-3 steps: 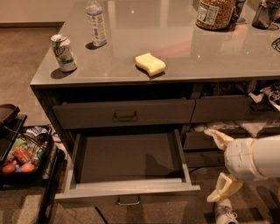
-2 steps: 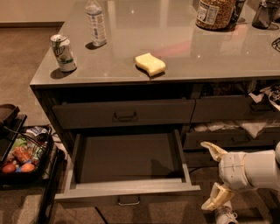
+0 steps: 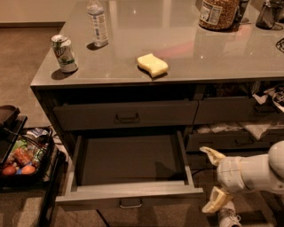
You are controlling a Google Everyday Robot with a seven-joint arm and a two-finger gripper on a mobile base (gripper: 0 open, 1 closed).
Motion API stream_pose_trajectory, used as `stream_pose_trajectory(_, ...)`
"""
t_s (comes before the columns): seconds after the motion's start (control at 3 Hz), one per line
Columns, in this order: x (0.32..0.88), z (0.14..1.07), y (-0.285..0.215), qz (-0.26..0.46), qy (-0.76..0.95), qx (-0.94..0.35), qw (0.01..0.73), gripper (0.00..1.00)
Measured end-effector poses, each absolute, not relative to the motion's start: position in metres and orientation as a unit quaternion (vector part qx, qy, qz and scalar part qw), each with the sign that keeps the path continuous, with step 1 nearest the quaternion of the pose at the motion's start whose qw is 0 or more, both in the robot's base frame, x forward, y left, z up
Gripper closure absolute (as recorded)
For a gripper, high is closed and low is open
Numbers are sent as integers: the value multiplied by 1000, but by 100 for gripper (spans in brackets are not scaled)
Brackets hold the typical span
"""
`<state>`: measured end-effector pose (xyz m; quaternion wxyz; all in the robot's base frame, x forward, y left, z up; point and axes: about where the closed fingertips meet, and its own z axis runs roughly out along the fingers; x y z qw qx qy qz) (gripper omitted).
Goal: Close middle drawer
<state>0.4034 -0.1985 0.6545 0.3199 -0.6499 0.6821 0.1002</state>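
Observation:
The middle drawer [image 3: 128, 195] stands pulled far out below the counter. Its pale grey rims frame a dark, bare inner floor, and its small metal pull handle [image 3: 131, 203] shows at the front bottom edge. Above it the slim top drawer [image 3: 126, 115] is nearly shut. My gripper [image 3: 212, 178] is at the lower right, just right of the open drawer's front right corner and apart from it. Its two yellowish fingers [image 3: 211, 155] are spread wide and hold nothing.
On the grey countertop [image 3: 186, 57] stand a green can [image 3: 64, 53], a water bottle [image 3: 98, 22], a yellow sponge [image 3: 152, 64] and a jar [image 3: 217, 13]. Right-hand drawers [image 3: 230, 137] hold clutter. A black cart with food [image 3: 22, 159] stands left.
My gripper and arm have drifted lower and a little left beside the drawer's front corner. The drawer has not moved.

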Motion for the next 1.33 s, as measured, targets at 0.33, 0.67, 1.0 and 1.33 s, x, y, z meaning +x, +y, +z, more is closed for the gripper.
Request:
stream_pose_trajectory(0.33,407,588,-196,138,677,-648,322,0)
stream_pose_trajectory(0.67,397,525,-190,169,675,-636,333,0)
stream_pose_trajectory(1.0,396,525,-190,170,675,-636,333,0)
stream_pose_trajectory(1.33,393,517,-189,170,671,-645,325,0)
